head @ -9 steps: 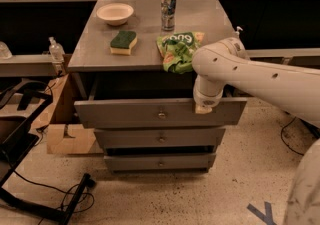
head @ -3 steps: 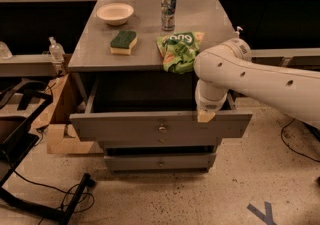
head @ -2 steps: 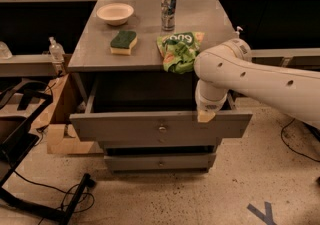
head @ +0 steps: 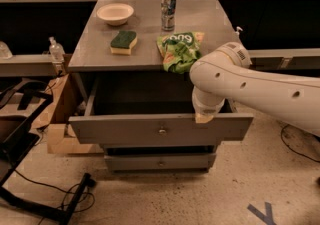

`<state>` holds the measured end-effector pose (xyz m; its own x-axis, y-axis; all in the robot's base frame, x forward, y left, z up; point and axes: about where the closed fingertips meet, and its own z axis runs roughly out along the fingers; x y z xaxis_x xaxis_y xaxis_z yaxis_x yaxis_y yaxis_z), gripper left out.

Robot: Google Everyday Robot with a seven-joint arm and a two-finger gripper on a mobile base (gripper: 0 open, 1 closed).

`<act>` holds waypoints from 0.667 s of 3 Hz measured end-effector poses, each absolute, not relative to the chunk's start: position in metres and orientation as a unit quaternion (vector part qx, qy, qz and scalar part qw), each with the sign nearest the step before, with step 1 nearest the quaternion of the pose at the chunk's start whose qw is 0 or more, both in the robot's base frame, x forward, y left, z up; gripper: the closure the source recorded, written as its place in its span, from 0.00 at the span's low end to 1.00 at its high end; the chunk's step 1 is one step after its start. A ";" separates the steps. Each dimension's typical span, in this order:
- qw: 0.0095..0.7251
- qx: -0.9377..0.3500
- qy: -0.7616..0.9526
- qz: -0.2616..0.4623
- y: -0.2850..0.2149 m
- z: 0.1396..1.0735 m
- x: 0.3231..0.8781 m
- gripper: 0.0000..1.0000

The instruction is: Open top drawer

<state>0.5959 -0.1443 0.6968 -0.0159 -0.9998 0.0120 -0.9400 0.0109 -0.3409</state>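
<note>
Your hand (head: 204, 117) sits on the front edge of the top drawer (head: 125, 128), near its right end. You cannot tell if the hand is spread or pressed together. The top drawer is pulled far out from under the surface (head: 90, 54). It is grey and wide, with a flat front and a small round knob (head: 161, 130) in the middle. Its inside looks dark.

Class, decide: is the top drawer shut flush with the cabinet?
No: the top drawer stands pulled out, its dark inside exposed, with the pincer at its front edge, right of centre.
</note>
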 end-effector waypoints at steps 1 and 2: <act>0.118 -0.692 0.700 -0.131 -0.144 0.698 0.594 1.00; 0.130 -0.705 0.673 -0.183 -0.138 0.725 0.561 1.00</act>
<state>0.5606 -0.1383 0.7247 0.0274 -0.9962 0.0826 -0.9014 -0.0603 -0.4288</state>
